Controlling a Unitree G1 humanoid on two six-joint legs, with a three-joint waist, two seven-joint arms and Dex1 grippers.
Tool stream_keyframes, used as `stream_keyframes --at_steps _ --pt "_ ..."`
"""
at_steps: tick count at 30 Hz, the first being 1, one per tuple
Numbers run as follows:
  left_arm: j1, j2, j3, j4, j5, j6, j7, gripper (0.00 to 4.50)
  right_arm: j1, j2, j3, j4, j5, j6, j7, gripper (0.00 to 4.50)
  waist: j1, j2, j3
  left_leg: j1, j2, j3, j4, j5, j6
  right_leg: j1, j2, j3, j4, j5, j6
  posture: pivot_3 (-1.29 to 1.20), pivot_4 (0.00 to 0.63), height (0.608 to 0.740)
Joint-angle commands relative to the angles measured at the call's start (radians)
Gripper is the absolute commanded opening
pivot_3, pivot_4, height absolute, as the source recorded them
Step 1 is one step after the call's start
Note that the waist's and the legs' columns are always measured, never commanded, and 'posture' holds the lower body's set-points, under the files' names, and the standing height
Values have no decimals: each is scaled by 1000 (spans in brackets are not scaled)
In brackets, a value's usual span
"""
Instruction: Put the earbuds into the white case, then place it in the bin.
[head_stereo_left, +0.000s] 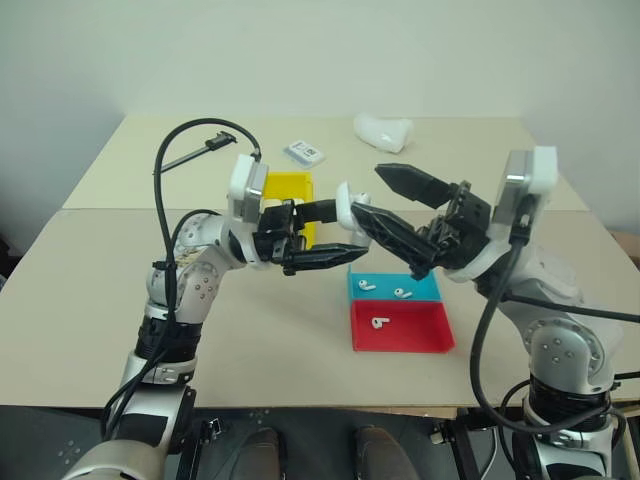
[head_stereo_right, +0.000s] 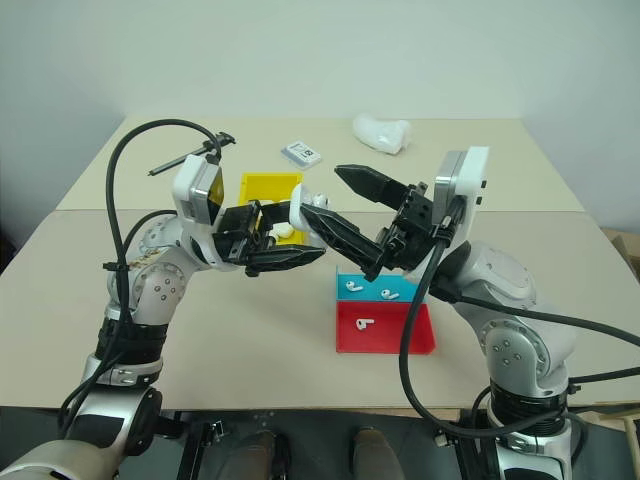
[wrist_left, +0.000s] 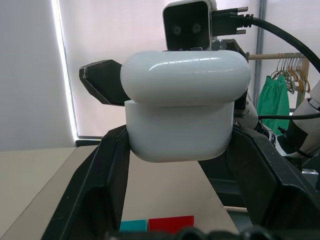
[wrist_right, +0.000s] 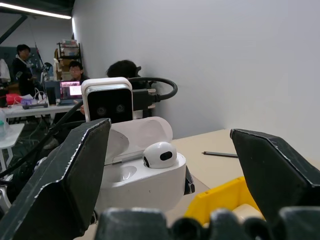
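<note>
My left gripper (head_stereo_left: 350, 230) is shut on the white case (head_stereo_left: 347, 203) and holds it in the air above the table's middle. The case (wrist_right: 145, 175) has its lid flipped open, and one earbud (wrist_right: 160, 154) sits in it. My right gripper (head_stereo_left: 368, 192) is open, with one black finger on each side of the case and not touching it. Two earbuds (head_stereo_left: 365, 285) (head_stereo_left: 402, 293) lie in the teal tray (head_stereo_left: 428, 288), and one earbud (head_stereo_left: 378, 322) lies in the red tray (head_stereo_left: 420, 332). The yellow bin (head_stereo_left: 285, 186) stands just behind my left gripper.
A lumpy white object (head_stereo_left: 383, 132) and a small flat packet (head_stereo_left: 304, 152) lie at the back of the table. A long thin tool with a black head lies on the tabletop. People sit at desks (wrist_right: 75, 75) in the background of the right wrist view.
</note>
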Motion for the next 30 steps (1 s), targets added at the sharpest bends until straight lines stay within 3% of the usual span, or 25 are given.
stream_keyframes --at_steps 1,4,8,11,13,15,18,21,25,30 --pt "-6 5 36 -25 -16 -33 1 2733 -27 -52 -67 25 38 6 1 4478 1 0 0 0 0 0 0 0 0 0 0 0 0 0 0 0 150 740" --pt "5 16 45 -28 -15 -35 3 2733 -47 -111 -103 73 67 17 26 4478 0 0 0 0 0 0 0 0 0 0 0 0 0 0 0 0 150 740" --pt "32 25 62 -45 -11 -49 17 2733 -153 -279 -61 212 6 74 145 4478 -3 1 1 1 0 1 -1 0 0 0 0 1 0 0 0 0 150 740" --pt "57 34 71 -72 -17 -55 29 2733 -263 -440 215 354 -313 -34 339 4478 -3 1 1 1 0 1 -1 0 0 0 0 1 -1 0 0 0 150 740" --pt "73 39 76 -90 -19 -58 37 2733 -340 -482 411 475 -545 -161 448 4478 -6 1 1 1 0 1 -1 0 0 0 0 1 -1 0 0 0 150 740" --pt "86 45 81 -108 -18 -59 48 2733 -423 -458 537 608 -677 -257 546 4478 -11 1 1 1 0 2 -1 0 0 0 0 1 -1 0 0 0 150 740" --pt "99 57 95 -130 -18 -59 62 2733 -520 -378 630 757 -758 -312 664 3959 -13 1 1 0 0 3 -1 0 0 -2 0 1 -1 0 0 0 150 740" --pt "109 71 109 -150 -23 -56 76 2733 -594 -305 728 872 -863 -327 759 3002 -18 1 1 -2 1 2 0 0 0 -4 0 2 -1 0 0 0 150 740" --pt "124 89 121 -176 -25 -54 96 2733 -660 -209 814 1000 -990 -319 796 3002 -17 1 1 -3 1 2 0 0 0 -3 0 1 -1 0 0 0 150 740" --pt "141 97 127 -198 -28 -52 119 2733 -690 -122 827 1102 -1070 -316 808 3002 -6 1 1 -2 1 4 0 0 0 -3 -1 -1 0 0 0 0 150 740"
